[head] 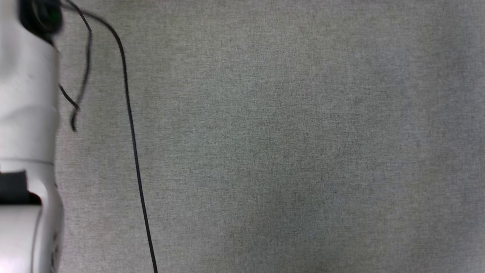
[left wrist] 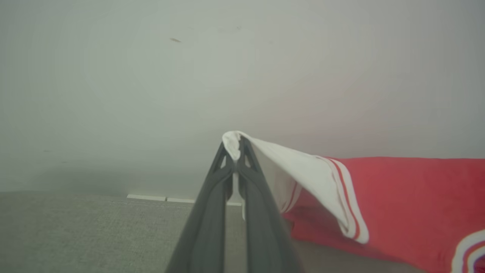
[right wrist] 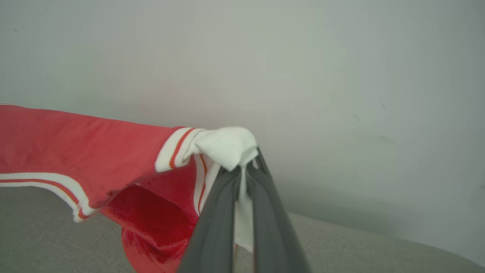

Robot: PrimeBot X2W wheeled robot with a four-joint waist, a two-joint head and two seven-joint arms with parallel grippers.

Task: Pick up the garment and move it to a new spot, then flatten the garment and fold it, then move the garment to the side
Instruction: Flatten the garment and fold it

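Grey woven fabric surface [head: 288, 151], thin black cable [head: 132, 144] over its left side.

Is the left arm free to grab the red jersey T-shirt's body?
Probably not: the left pincer is shut on the white sleeve of the red jersey T-shirt; it must release first.

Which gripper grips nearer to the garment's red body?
Right. The right gripper pinches the garment beside its striped trim; the left gripper pinches a sleeve tip, farther out.
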